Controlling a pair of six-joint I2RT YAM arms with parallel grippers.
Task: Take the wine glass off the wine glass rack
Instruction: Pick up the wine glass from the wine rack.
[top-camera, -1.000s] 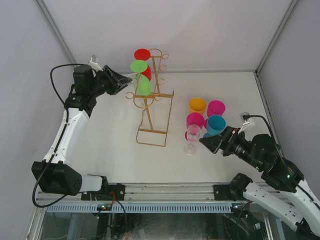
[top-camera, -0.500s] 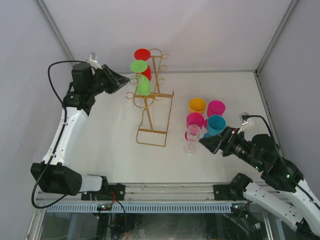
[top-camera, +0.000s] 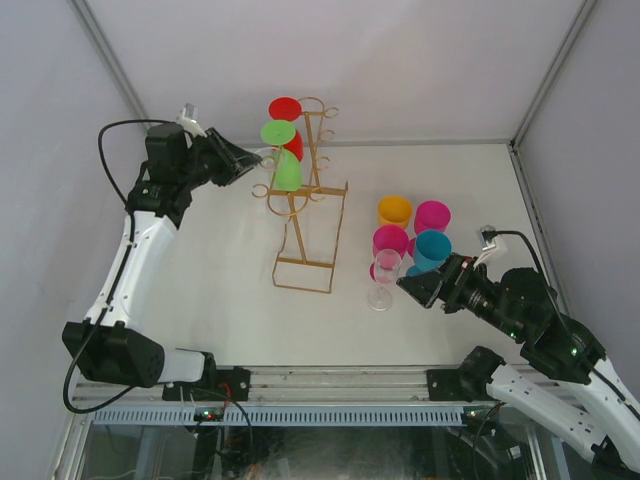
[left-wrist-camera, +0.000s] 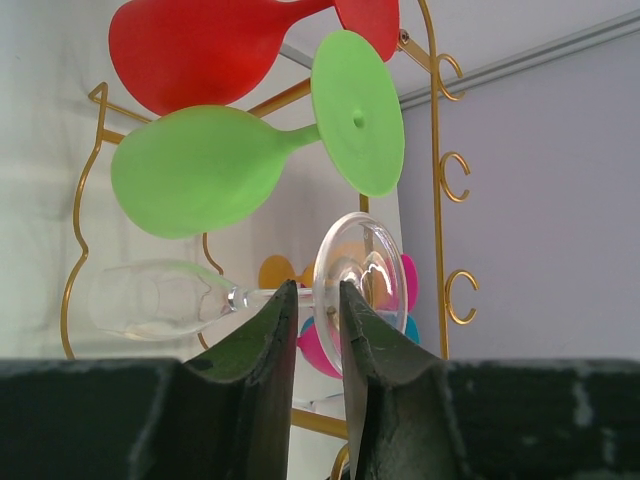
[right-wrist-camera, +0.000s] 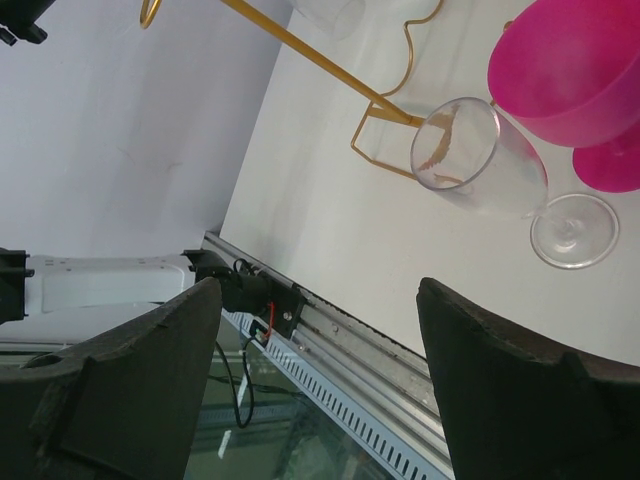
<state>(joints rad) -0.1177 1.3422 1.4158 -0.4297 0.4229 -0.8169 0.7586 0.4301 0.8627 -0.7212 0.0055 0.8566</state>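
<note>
Now the left gripper (left-wrist-camera: 318, 292) pinches the clear wine glass (left-wrist-camera: 150, 300) by the rim of its foot (right gripper (right-wrist-camera: 320, 292) spread wide); draw it level, sideways off the rack (left-wrist-camera: 437, 150), without knocking the green one.

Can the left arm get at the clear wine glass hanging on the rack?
Probably yes: the left gripper sits at the rim of the clear wine glass's foot, with nothing blocking.

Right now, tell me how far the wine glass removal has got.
Looks done: several glasses, a clear stemmed glass among them, stand on the white table. In hand: the left gripper has jaws apparently closed on the foot of the clear wine glass hanging on the gold wire rack, not yet lifted off. Left: free it, then the green wine glass and red wine glass. The right gripper is open.
</note>
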